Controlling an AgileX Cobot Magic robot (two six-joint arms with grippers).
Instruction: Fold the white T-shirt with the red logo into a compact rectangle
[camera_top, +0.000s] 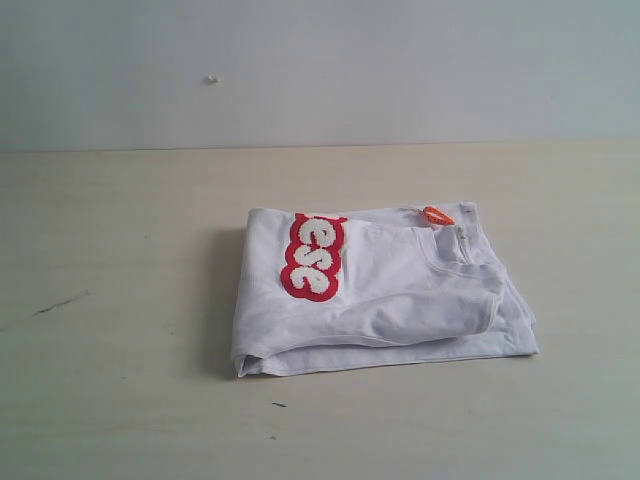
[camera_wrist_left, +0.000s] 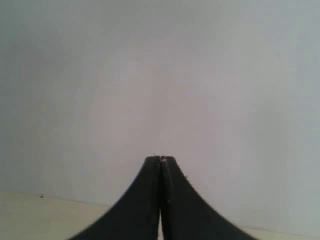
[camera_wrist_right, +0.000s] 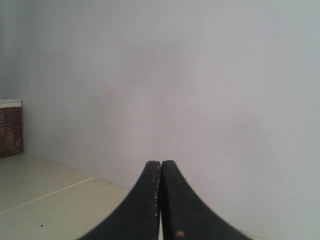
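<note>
My left tool (camera_wrist_left: 160, 159) was pressed shut with nothing in it. My right tool (camera_wrist_right: 160, 162) was shut and empty too. Both were up off the cloth and pointed at a bare wall (camera_wrist_left: 160, 75).

On the counter (camera_top: 120, 380) the white T-shirt (camera_top: 400, 295) lay folded flat, a little toward 4 o'clock from the middle. The red logo (camera_top: 315, 257) showed only its last letters, on the shirt's 9 o'clock side. The orange tag (camera_top: 437, 215) sat near its 1 o'clock corner.

I think the folding was about done. The bottom layer stuck out a bit along the 4 o'clock edge. To tidy it, I would need to open one tool and come down there.

The counter was pale, with a dark scratch (camera_top: 60, 303) at 9 o'clock. Behind it stood the plain grey wall. Far off, my right camera caught a brown wicker basket (camera_wrist_right: 10, 127).
</note>
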